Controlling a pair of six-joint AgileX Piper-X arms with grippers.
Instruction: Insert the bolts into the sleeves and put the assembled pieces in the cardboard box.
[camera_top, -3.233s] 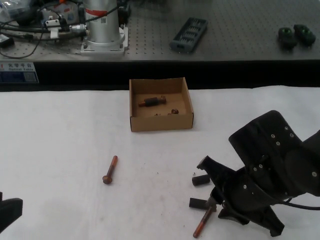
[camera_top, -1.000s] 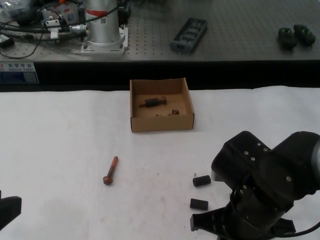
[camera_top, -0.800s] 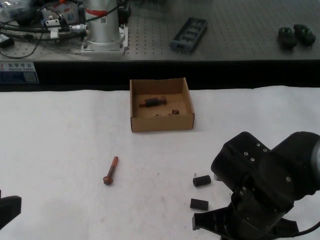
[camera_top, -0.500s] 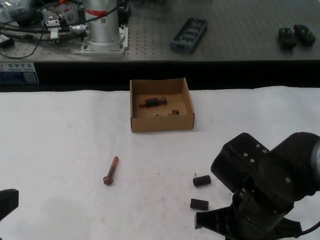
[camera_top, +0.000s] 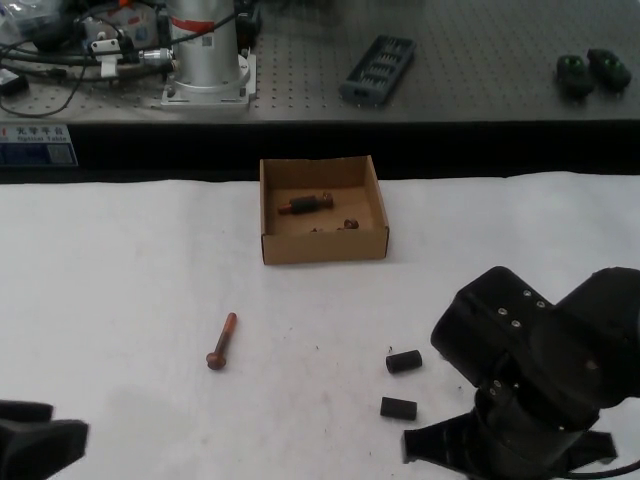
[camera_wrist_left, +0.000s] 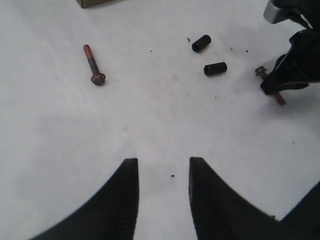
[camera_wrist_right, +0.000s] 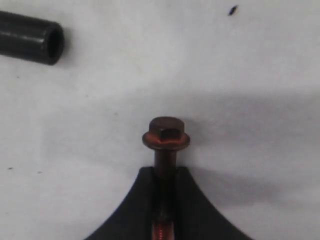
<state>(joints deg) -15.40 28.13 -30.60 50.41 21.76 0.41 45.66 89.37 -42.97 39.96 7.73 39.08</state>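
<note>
1. Tool state. My right gripper (camera_wrist_right: 165, 172) is closed on the shank of a bolt (camera_wrist_right: 165, 134), close to the near right corner of the worktop (camera_top: 120, 270). The head stands out past the fingertips, and the threaded end runs back between the fingers. I cannot tell whether the bolt is clear of the worktop. My left gripper (camera_wrist_left: 163, 165) is partly open and empty, high over the near left corner.

2. Parts.
- The near sleeve (camera_wrist_left: 215, 68) and the far sleeve (camera_wrist_left: 201, 43) lie apart from each other, just beside the right gripper on its middle side.
- A second bolt (camera_top: 221, 340) lies left of the middle.
- The box (camera_top: 322, 245) sits toward the middle of the far edge and holds one assembled piece (camera_top: 305, 204).

3. Step in hand, as I judge it: secure the gripped bolt and raise it for mating with a sleeve.

4. Method.
- I confirm that the grip is square before lifting. A round shank pinched near one end will likely pivot.
- I lift straight up and slowly, so the tail does not drag and twist the bolt.
- I stay off the near sleeve, because a nudge would probably roll it.
- I expect to need the threaded end free. I would therefore have the left gripper take a sleeve and offer its bore in line with the shank.
</note>
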